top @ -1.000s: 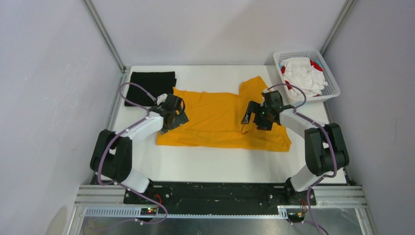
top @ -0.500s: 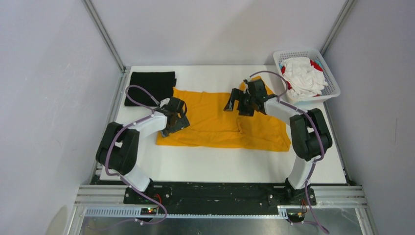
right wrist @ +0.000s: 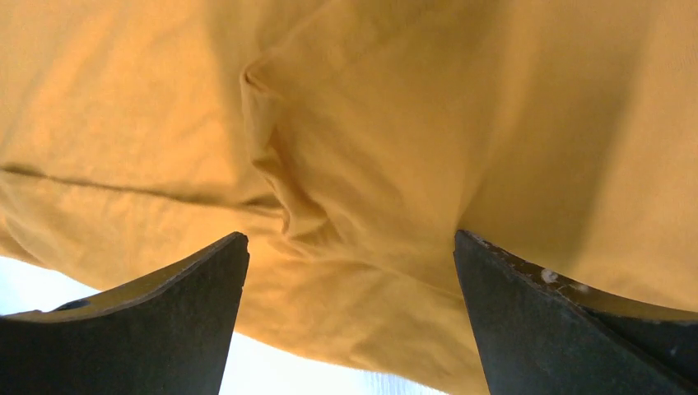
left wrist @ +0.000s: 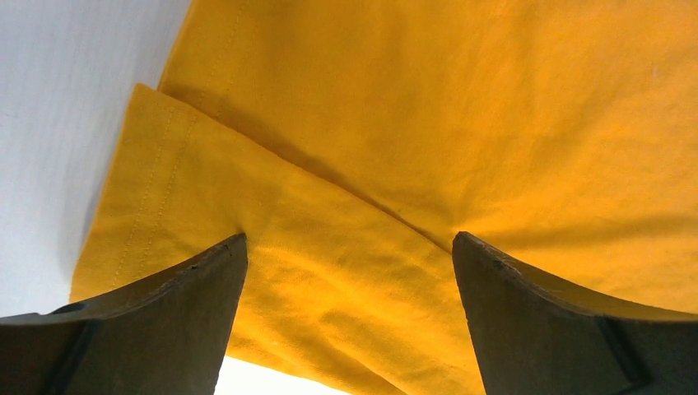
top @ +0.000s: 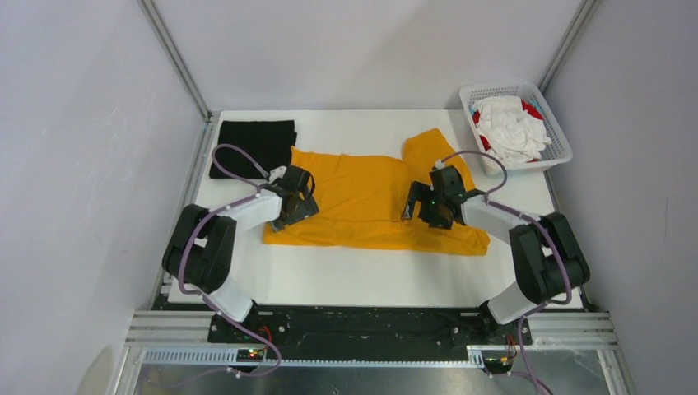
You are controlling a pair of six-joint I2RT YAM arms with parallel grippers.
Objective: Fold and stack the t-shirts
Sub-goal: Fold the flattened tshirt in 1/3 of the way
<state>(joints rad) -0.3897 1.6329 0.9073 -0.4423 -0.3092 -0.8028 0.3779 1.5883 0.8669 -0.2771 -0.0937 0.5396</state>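
The mustard-orange t-shirt (top: 370,197) lies partly folded across the middle of the table, one sleeve sticking out at the back right. My left gripper (top: 296,202) hovers open over its left end; in the left wrist view (left wrist: 350,255) its fingers straddle a folded hem layer. My right gripper (top: 428,206) is open over the shirt's right part; in the right wrist view (right wrist: 350,247) a bunched wrinkle (right wrist: 280,173) lies ahead of the fingers. A folded black t-shirt (top: 251,146) lies at the back left. White and red shirts (top: 510,123) fill the basket.
The white mesh basket (top: 560,152) stands at the back right corner. Metal frame posts and grey walls close in the table on both sides. Bare white tabletop (top: 370,276) runs in front of the orange shirt.
My right gripper swung to the back over the sleeve half a second ago and has now come forward over the shirt's right part. The left gripper has barely shifted.
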